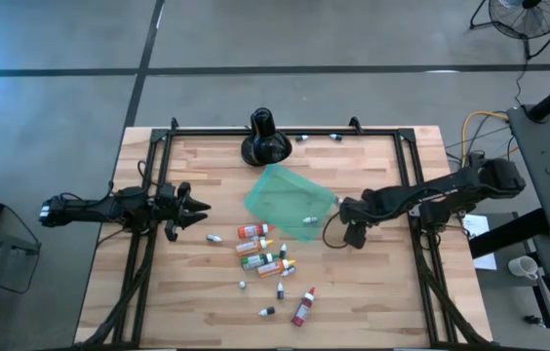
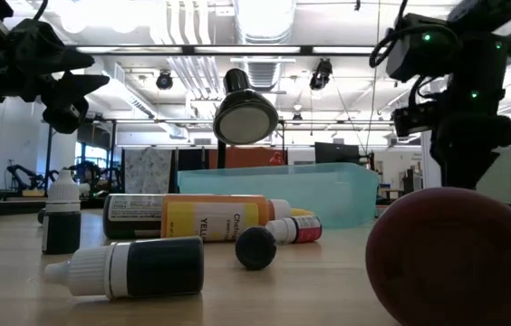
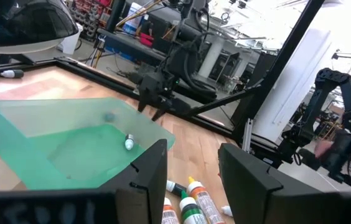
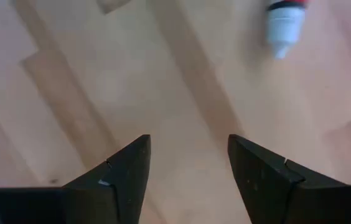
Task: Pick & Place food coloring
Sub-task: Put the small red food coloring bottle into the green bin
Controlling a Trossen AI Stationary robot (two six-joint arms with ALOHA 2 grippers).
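Several tiny food coloring bottles (image 1: 260, 255) lie scattered on the wooden table near its middle, in orange, green, yellow and red; a red one (image 1: 303, 308) lies nearer the front edge. One small bottle (image 3: 129, 143) lies inside the teal tray (image 1: 288, 200). My left gripper (image 1: 200, 213) hovers open to the left of the bottles, pointing toward them and the tray. My right gripper (image 1: 353, 236) hangs open just right of the tray, pointing down at bare wood (image 4: 188, 146), with a white-capped red bottle (image 4: 284, 23) ahead of it.
A black round-based stand (image 1: 264, 141) sits at the table's far edge behind the tray. Two small bottles (image 1: 318, 137) lie along the far rail. A black frame (image 1: 407, 166) borders the table. In the low view a large reddish round shape (image 2: 455, 263) sits close to the camera.
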